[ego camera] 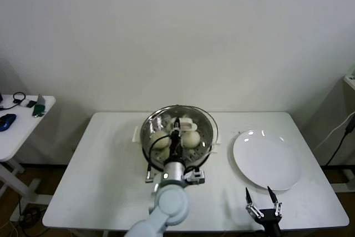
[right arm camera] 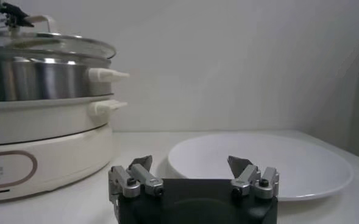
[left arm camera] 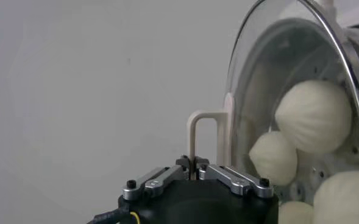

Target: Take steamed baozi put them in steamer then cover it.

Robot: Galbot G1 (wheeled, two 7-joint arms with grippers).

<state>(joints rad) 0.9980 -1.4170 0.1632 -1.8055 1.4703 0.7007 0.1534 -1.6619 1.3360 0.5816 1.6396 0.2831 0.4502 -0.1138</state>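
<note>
The steamer stands mid-table, a shiny steel pot on a white base. The clear glass cover lies over its top, its metal rim at the pot's edge. My left gripper is over the pot, shut on the cover's white handle. Through the glass I see steamed baozi inside, cream-white and round, with others beside it. My right gripper waits open and empty near the table's front right edge, its fingertips apart before the plate.
A flat white plate lies right of the steamer, bare. The steamer's white side handles stick out toward the plate. A small side table with a blue mouse stands at far left. A wall is close behind.
</note>
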